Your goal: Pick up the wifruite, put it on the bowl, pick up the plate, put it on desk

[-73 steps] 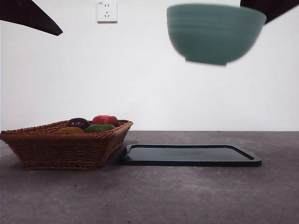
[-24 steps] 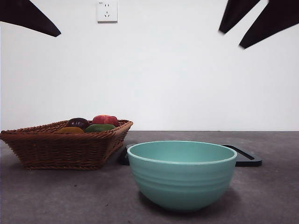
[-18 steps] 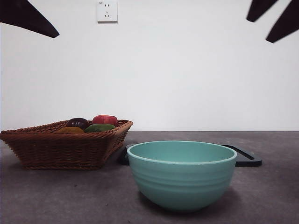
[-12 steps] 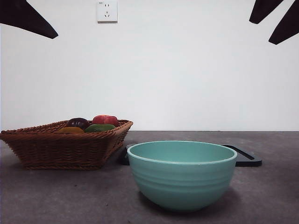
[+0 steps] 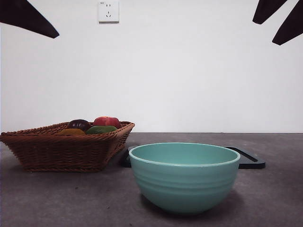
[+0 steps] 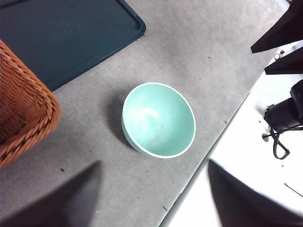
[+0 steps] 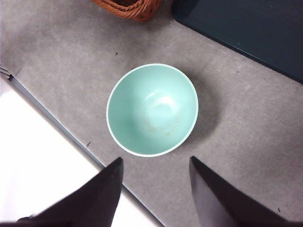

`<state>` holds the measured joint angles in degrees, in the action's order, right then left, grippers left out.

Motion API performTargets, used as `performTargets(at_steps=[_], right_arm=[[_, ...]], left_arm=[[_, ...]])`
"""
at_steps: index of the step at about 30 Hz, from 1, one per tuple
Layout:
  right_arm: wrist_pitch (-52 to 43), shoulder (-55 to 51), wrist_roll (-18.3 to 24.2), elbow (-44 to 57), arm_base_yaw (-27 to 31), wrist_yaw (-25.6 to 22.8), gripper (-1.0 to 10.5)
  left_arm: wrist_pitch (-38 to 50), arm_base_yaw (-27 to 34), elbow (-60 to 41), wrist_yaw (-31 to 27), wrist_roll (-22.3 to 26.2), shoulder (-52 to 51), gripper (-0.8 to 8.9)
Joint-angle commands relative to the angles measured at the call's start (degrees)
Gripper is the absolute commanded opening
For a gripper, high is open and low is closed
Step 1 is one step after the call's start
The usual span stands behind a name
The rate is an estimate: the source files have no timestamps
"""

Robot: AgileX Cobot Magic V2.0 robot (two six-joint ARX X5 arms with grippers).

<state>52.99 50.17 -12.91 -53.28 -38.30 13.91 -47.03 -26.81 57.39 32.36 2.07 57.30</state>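
Note:
The mint-teal bowl [image 5: 183, 177] stands upright and empty on the dark grey desk [image 5: 71, 198], in front of the dark flat tray [image 5: 248, 160]. The small orange-brown wifruite [image 5: 71, 132] lies in the wicker basket [image 5: 61, 151] at the left, partly hidden by the rim. My right gripper [image 5: 265, 32] hangs open and empty high at the right; in the right wrist view [image 7: 155, 159] it is off to the side of the bowl [image 7: 152, 109]. My left gripper [image 6: 154, 163] is open and empty, high at the left; in the front view only its dark tip [image 5: 28, 19] shows.
The basket also holds a dark purple fruit [image 5: 78, 124], a red fruit [image 5: 106, 121] and a green fruit [image 5: 100, 129]. The tray [image 6: 61, 33] lies beside the basket [image 6: 23, 113]. The desk's edge [image 7: 57, 123] runs close to the bowl. A wall socket [image 5: 108, 11] is behind.
Three seconds ago the bowl hung in the air at the right gripper; now it stands on the desk. The right gripper has let go and drawn up and to the right.

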Motion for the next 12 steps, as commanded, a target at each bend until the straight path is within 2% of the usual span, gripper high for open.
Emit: performTargets(at_steps=[1, 3, 12], right_arm=[[-0.28, 0.28, -0.13, -0.96, -0.57, 0.2, 1.1], [-0.28, 0.28, 0.13, -0.96, -0.57, 0.17, 0.0], [-0.46, 0.26, 0.13, -0.96, -0.57, -0.46, 0.1]], left_arm=[[0.22, -0.31, 1.14, 0.26, 0.5, 0.33, 1.09], [0.22, -0.31, 1.14, 0.26, 0.48, 0.33, 0.01], [0.28, -0.31, 1.14, 0.26, 0.28, 0.33, 0.08]])
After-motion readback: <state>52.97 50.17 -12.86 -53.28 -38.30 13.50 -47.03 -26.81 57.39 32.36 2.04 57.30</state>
